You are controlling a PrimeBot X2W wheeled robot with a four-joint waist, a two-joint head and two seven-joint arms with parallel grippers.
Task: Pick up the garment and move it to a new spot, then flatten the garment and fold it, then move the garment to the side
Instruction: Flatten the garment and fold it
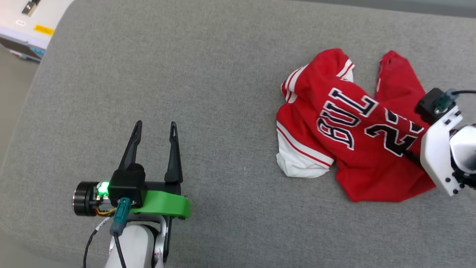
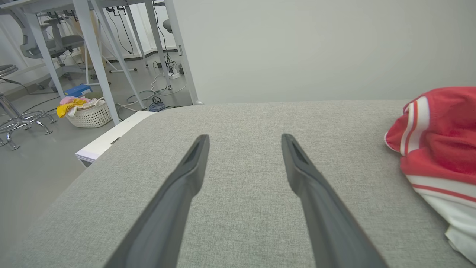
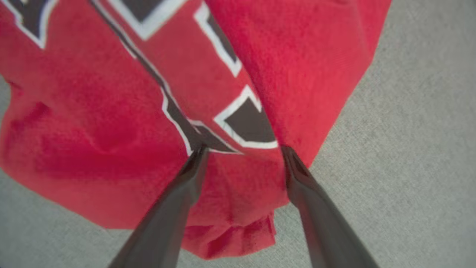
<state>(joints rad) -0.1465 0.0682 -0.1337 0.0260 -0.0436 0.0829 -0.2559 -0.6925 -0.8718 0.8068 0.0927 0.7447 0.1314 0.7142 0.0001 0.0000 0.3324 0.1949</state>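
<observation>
The garment [image 1: 346, 149] is a red jersey with white sleeves and black white-outlined letters and numbers. It lies crumpled on the right part of the grey cushioned surface [image 1: 186, 74]. My right gripper [image 3: 241, 149] points down into it, open, both fingertips touching the red cloth [image 3: 111, 111] with a raised fold between them. In the head view its white wrist housing [image 1: 442, 149] hangs over the garment's right edge. My left gripper [image 1: 156, 124] is open and holds nothing, low over bare surface well left of the garment. In the left wrist view the left gripper [image 2: 244, 137] has a striped sleeve [image 2: 438, 141] at the right edge.
A white table corner [image 1: 26, 22] lies beyond the surface's upper left edge. The left wrist view shows a laundry basket [image 2: 89, 113], white desk legs [image 2: 93, 56], chairs and cables on the floor past the surface's left edge, and a pale wall behind.
</observation>
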